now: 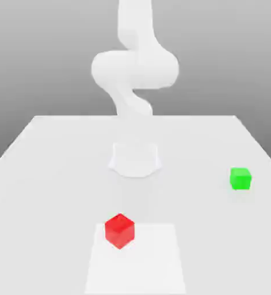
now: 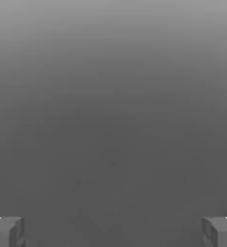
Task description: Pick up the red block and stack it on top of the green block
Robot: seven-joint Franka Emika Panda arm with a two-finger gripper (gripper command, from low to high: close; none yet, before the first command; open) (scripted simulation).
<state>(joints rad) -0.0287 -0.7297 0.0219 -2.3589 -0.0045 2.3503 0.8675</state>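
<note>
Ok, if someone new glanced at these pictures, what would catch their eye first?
Two bright cubes on a pale table: the red block near the front, on a lighter square patch, and the green block apart from it, further back toward the exterior view's right. Behind them the white arm rises from its base, and in the hand view the gripper has its jaws wide open with nothing between them.

No text, label, brand, number or sign can be read anywhere; the blocks' faces appear plain, as far as the views allow.
</note>
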